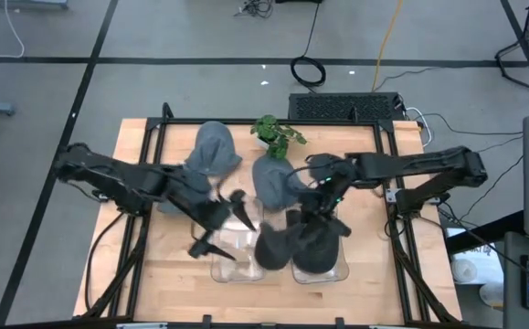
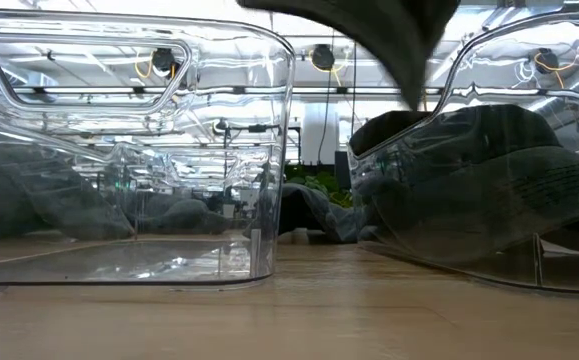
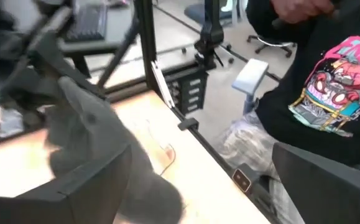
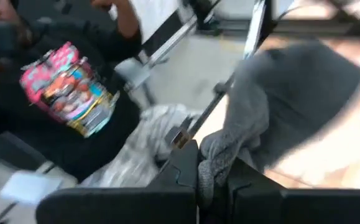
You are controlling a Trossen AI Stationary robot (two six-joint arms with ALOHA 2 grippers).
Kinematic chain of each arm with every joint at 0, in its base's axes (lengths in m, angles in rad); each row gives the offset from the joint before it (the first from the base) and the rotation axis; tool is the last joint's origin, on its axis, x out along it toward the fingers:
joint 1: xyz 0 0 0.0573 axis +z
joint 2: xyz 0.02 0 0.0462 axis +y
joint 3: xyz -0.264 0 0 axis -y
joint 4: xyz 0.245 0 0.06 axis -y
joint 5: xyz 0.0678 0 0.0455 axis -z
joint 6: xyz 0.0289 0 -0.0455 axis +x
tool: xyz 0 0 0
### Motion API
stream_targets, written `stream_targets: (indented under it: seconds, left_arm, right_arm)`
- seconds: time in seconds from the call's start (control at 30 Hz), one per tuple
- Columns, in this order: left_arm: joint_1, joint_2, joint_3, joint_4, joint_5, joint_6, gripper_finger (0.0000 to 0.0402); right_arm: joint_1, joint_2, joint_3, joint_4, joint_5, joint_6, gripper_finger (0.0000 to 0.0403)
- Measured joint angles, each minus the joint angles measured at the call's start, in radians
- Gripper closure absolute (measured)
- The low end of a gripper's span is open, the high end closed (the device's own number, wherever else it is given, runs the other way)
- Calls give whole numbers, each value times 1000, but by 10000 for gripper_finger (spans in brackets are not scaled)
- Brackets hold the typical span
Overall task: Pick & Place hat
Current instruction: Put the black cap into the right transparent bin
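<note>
right gripper (image 4: 212, 180): fingers pinched tight on a fold of grey knit hat (image 4: 254, 124), the cloth bunched between them; probably gripped at the edge so the body hangs free for lowering. seen from above, that dark hat (image 1: 287, 239) hangs in the air above the gap between the bins.

left gripper (image 1: 216, 239): fingers (image 3: 92, 180) spread wide, holding nothing; it sits over the left clear bin (image 1: 223, 270), just beside the right clear bin. no hat lies under it in that bin.

further grey hats: one (image 1: 214, 151) behind the left bin, one (image 1: 269, 178) behind the right clear bin, both on the wooden table (image 1: 154, 274), awaiting pickup by the look of it.

small green plant (image 1: 278, 133): at the table's back edge, well behind the right clear bin.

person in black printed shirt (image 3: 335, 87): seated beyond the table's front edge.
</note>
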Motion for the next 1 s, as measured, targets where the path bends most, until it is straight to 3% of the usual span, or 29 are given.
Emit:
stream_targets:
  seconds: [0.2,0.3,0.43,0.77,1.0]
  left_arm:
    - [12,-133,1,-72,-2,136,11]
    - [14,-185,1,-82,-64,132,11]
    - [21,-242,-10,-95,-168,126,11]
    - [78,-409,-217,-39,-233,101,11]
    - [84,-413,-242,-13,-293,24,11]
  right_arm:
    - [44,-153,0,-57,161,2,397]
    - [69,-218,0,-61,230,15,397]
    - [108,-264,0,-68,238,43,399]
    - [224,-213,0,-225,238,94,399]
    - [248,-170,-20,-271,264,96,399]
